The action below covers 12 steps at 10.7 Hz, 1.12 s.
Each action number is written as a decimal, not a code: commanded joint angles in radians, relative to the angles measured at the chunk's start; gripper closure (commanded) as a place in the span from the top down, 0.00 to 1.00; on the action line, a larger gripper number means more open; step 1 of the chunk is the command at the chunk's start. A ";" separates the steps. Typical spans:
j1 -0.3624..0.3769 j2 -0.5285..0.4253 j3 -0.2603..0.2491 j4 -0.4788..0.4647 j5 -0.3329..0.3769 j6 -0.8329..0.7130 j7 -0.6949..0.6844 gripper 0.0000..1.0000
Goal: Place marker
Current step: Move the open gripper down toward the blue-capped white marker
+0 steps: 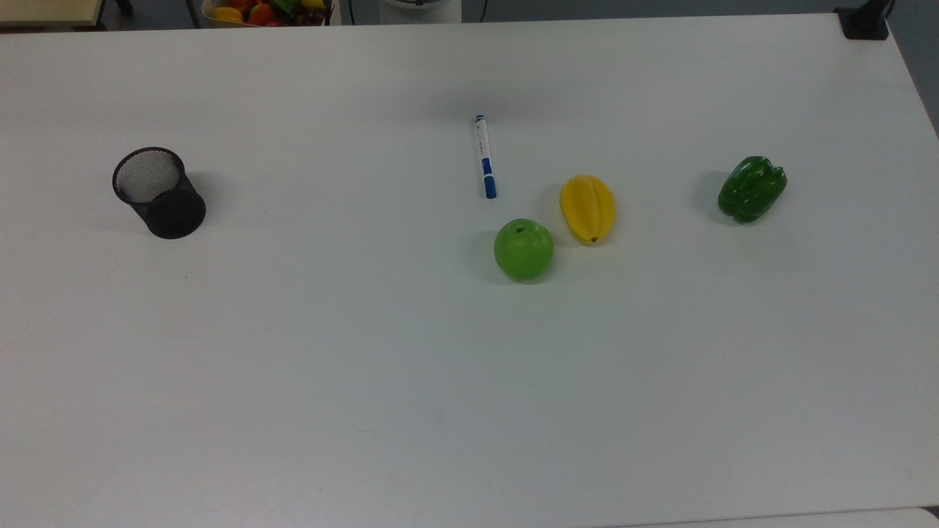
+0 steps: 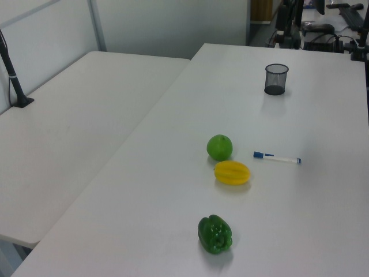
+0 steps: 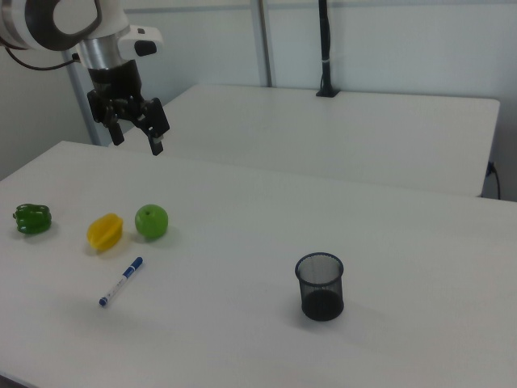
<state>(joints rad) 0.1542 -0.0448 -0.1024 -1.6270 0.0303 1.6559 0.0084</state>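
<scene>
Likely light, stiff and a bit slick, the marker [image 1: 484, 156] lies flat on the table [image 1: 440, 381] just beside the apple [image 1: 524, 249], best pinched mid-barrel by the gripper [image 3: 136, 139], which hangs open above

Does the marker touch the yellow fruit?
Apart. The top view shows bare table between the marker and the yellow fruit.

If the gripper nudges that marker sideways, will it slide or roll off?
The marker looks round and slim and lies flat on the smooth table, so a sideways nudge would probably roll it. It looks like rigid plastic, so likely stiff and light when lifted. The apple and yellow fruit beside it might stop a roll.
</scene>
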 commanded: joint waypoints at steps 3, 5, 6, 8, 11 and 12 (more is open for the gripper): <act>0.027 -0.017 -0.019 -0.017 -0.015 0.021 0.024 1.00; 0.027 -0.018 -0.019 -0.019 -0.015 0.021 0.024 1.00; 0.027 -0.017 -0.019 -0.017 -0.015 0.022 0.024 1.00; 0.027 -0.017 -0.019 -0.019 -0.015 0.018 0.021 1.00; 0.028 -0.014 -0.007 -0.040 -0.010 0.024 -0.010 1.00; 0.028 -0.012 -0.005 -0.051 -0.009 0.021 -0.062 1.00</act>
<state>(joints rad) 0.1624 -0.0443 -0.1044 -1.6325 0.0300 1.6559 0.0075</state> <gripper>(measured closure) 0.000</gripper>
